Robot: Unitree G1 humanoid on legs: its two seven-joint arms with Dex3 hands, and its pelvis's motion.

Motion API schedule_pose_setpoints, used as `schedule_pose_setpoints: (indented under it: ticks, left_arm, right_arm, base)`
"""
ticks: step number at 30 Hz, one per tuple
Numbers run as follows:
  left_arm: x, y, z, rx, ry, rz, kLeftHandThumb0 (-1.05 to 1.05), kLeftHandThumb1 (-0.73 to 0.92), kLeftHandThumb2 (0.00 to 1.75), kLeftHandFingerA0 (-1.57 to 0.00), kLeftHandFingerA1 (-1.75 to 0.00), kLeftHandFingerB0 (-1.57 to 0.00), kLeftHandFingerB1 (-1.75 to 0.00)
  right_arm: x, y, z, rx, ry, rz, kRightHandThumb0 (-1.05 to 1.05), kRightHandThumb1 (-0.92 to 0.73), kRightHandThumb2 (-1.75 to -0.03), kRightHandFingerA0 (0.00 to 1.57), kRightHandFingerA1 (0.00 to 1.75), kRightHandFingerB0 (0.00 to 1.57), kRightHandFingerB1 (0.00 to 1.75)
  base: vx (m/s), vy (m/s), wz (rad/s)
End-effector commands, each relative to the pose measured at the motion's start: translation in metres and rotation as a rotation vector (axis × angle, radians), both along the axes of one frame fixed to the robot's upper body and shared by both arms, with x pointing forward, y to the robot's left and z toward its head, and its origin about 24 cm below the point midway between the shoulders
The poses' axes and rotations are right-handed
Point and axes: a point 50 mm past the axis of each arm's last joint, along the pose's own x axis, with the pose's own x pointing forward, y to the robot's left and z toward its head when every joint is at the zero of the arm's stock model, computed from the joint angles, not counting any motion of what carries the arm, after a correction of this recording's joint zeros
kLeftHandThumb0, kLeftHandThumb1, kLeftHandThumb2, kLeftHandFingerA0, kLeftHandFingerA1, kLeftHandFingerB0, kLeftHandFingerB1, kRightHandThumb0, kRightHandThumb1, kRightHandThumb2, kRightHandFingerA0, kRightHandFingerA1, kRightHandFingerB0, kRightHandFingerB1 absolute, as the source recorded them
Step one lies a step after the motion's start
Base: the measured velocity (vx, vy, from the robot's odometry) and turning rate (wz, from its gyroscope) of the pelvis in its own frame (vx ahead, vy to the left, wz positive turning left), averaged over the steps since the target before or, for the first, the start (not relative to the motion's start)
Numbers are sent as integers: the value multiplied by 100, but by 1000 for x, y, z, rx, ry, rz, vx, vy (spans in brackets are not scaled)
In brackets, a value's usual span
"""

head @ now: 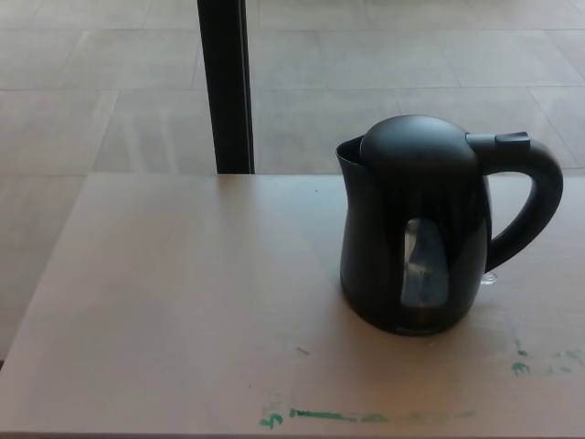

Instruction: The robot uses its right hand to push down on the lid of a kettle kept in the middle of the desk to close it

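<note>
A black electric kettle (416, 229) stands upright on the pale desk (183, 293), right of the middle. Its domed lid (419, 142) lies down on the body, with the spout at the left and the curved handle (530, 197) pointing right. A clear water window (425, 265) faces me. Neither of my hands shows in the head view.
A black vertical post (227, 87) rises behind the desk's far edge. Green paint marks (320, 416) run along the desk's near edge and at the right (521, 368). Tiled floor (110, 91) lies beyond the desk.
</note>
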Motion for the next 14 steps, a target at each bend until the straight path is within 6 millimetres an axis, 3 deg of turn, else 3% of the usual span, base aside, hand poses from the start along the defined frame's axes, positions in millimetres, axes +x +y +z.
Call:
schedule_pose_setpoints:
  ticks: [1,2,4,5,10,11,12,14]
  left_arm:
    - [1,0,0,10,-6,3,-85,73,111,-45,-58,-34,-52]
    - [1,0,0,-2,-16,19,-83,71,110,-44,-58,-30,-50]
    - [2,1,1,3,-14,9,-84,72,109,-46,-58,-36,-52]
    - [1,1,1,-3,-17,12,-86,92,67,-50,-47,-39,-39]
    - [1,1,0,-4,-16,30,-88,91,68,-54,-48,-40,-39]
    - [4,1,1,-2,-19,25,-86,72,110,-47,-59,-35,-52]
    - [7,1,1,-3,-27,20,-87,91,68,-52,-49,-38,-39]
    - [7,0,1,-7,-32,22,-87,91,68,-52,-49,-38,-39]
  right_arm:
    - [4,-4,7,-27,-11,17,-78,-55,-57,88,91,64,73]
    - [4,-4,8,-19,-16,16,-78,-54,-58,86,92,62,73]
    - [5,-5,5,-1,-26,-12,-79,-51,-57,87,91,62,73]
    - [5,-5,5,1,-27,-15,-78,-53,-57,89,93,63,73]
    - [5,-4,6,-21,0,19,-79,-55,-57,87,91,63,74]
    - [5,-4,5,-11,-9,9,-77,-55,-57,87,91,62,73]
    - [7,-4,5,-5,-17,7,-80,-52,-60,86,89,59,74]
    - [6,-4,6,-8,-9,17,-80,-52,-60,86,89,59,74]
  base:
    - [0,0,0]
    - [0,0,0]
    - [0,0,0]
    - [0,0,0]
    - [0,0,0]
    - [0,0,0]
    - [0,0,0]
    - [0,0,0]
